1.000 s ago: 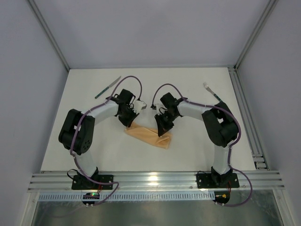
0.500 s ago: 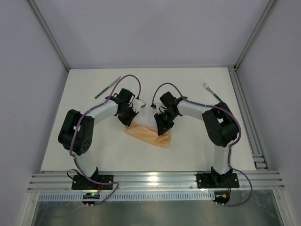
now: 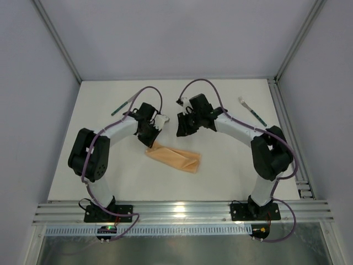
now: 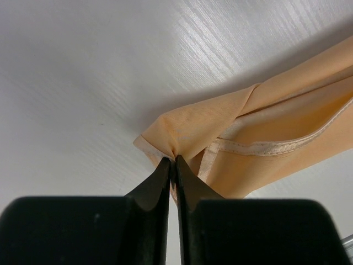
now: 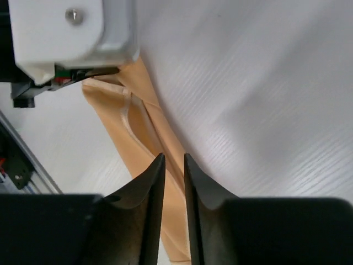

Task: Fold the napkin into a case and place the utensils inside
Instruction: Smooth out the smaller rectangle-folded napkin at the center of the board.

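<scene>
The peach-orange napkin (image 3: 174,158) lies folded into a narrow flat case on the table. My left gripper (image 3: 148,144) is shut on its left end; the left wrist view shows the jaws (image 4: 172,159) pinching a corner of the cloth (image 4: 265,127). My right gripper (image 3: 180,130) hovers above and behind the case, apart from it, slightly open and empty (image 5: 173,157), with the cloth (image 5: 140,124) below it. The knife (image 3: 126,103) lies at the far left. The fork (image 3: 251,111) lies at the far right.
A metal rail (image 3: 287,132) runs along the table's right edge. The left wrist's white camera housing (image 5: 71,33) shows in the right wrist view, close to the cloth's end.
My right gripper has let go of the napkin's right part and lifted away toward the back. The left gripper stays shut on the left end.
</scene>
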You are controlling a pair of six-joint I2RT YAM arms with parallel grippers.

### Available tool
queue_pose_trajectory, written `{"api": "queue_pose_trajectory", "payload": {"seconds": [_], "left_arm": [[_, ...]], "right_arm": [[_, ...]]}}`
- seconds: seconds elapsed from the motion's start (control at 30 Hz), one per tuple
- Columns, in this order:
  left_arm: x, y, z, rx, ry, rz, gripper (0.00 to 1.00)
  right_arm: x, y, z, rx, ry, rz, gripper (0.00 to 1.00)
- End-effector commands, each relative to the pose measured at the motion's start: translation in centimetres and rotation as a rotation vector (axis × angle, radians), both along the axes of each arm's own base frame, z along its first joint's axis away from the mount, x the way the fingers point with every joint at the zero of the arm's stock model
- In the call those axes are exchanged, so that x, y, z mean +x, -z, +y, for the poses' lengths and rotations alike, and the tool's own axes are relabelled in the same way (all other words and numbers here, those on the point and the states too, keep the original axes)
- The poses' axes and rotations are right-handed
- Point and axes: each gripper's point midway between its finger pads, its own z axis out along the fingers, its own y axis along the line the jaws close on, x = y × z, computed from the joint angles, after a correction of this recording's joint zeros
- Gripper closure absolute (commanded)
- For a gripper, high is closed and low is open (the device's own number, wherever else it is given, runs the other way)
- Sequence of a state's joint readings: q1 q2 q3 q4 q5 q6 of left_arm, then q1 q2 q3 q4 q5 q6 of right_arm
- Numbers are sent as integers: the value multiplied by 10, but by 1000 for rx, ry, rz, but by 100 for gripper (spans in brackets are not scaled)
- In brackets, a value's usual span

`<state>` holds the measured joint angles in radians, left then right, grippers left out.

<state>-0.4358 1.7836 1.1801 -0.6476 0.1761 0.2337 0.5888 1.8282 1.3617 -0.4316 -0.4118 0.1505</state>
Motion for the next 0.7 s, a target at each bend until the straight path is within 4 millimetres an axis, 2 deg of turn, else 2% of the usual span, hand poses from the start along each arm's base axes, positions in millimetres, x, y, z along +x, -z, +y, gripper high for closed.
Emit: {"api": "queue_pose_trajectory", "payload": {"seconds": [0.0,0.03,0.07,0.13,0.17,0.2,0.23,0.27,0.3,0.43,0.67], "left_arm": [[7,-13,-5,-37,-40,-12,92],[7,-12,-5,-36,-42,-12,91],[8,-12,-4,-35,-43,-10,91],[8,-12,-2,-32,-47,-9,89],[8,-11,-2,-30,-51,-8,89],[8,-11,-1,-29,-52,-6,88],[8,-10,1,-26,-58,-3,87],[8,-9,2,-28,-63,-3,87],[8,-9,2,-28,-65,-3,87],[7,-8,3,-31,-73,2,85],[7,-6,3,-42,-87,9,81]], "right_arm": [[-10,-57,30,323,91,-124,79],[-14,-81,52,457,62,-219,83],[-26,-67,54,470,72,-207,84],[-42,-69,78,510,41,-218,87],[-42,-71,84,512,46,-239,90],[-43,-63,90,506,39,-241,91],[-45,-69,98,538,28,-263,92],[-44,-63,103,544,29,-256,94],[-44,-64,104,546,29,-258,96],[-37,-25,106,496,68,-217,96],[-38,16,109,461,91,-141,96]]}}
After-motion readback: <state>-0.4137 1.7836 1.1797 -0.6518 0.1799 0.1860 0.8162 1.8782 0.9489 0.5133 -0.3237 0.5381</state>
